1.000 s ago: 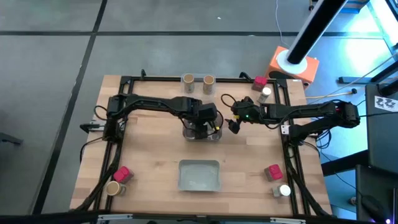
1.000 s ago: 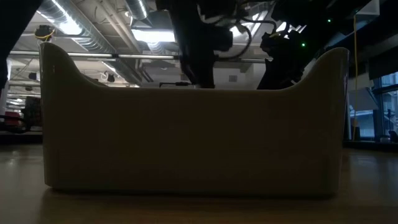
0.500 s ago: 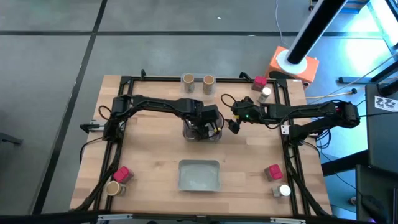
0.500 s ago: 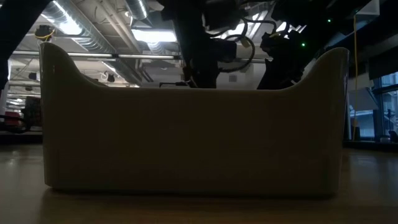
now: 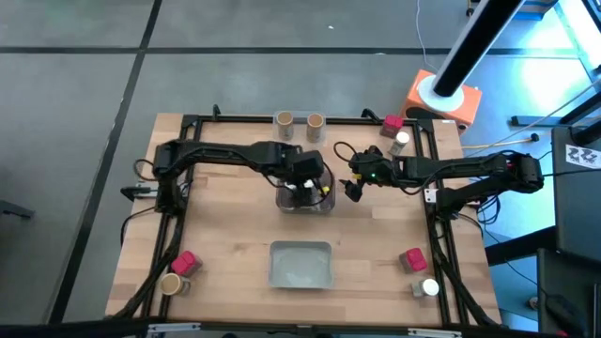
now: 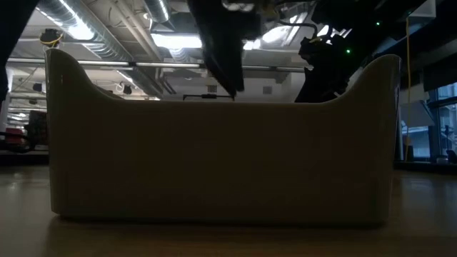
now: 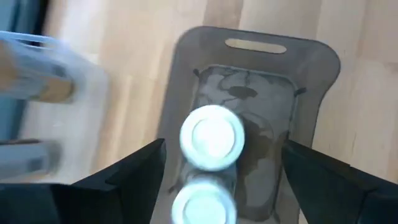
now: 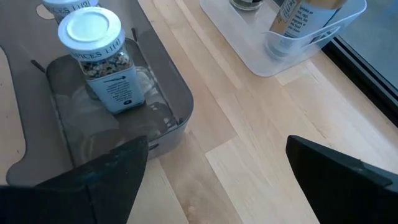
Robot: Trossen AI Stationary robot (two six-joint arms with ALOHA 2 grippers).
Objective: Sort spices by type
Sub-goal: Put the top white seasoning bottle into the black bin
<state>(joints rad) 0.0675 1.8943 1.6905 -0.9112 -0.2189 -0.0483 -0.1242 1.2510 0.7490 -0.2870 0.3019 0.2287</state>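
Jaws of left gripper (image 5: 308,188) spread wide, clear of white-lidded jar (image 7: 212,137) standing in grey tray (image 7: 314,68) mid-way across the counter (image 5: 225,235), beside second jar (image 7: 200,205). Lift straight up, clear of both lids. Right gripper (image 5: 351,191) just right, jaws parted, empty.

The wooden table (image 5: 225,225) carries a grey tray (image 5: 301,266) toward six o'clock and a second tray (image 5: 305,199) near its centre. Two tan-topped cylinders (image 5: 299,122) stand at twelve o'clock. A red box (image 5: 392,124) and white-lidded jar (image 5: 402,139) sit at two o'clock. Another red box (image 5: 411,259) and jar (image 5: 428,288) occupy five o'clock; a red box (image 5: 185,262) and cylinder (image 5: 171,284) sit at seven.
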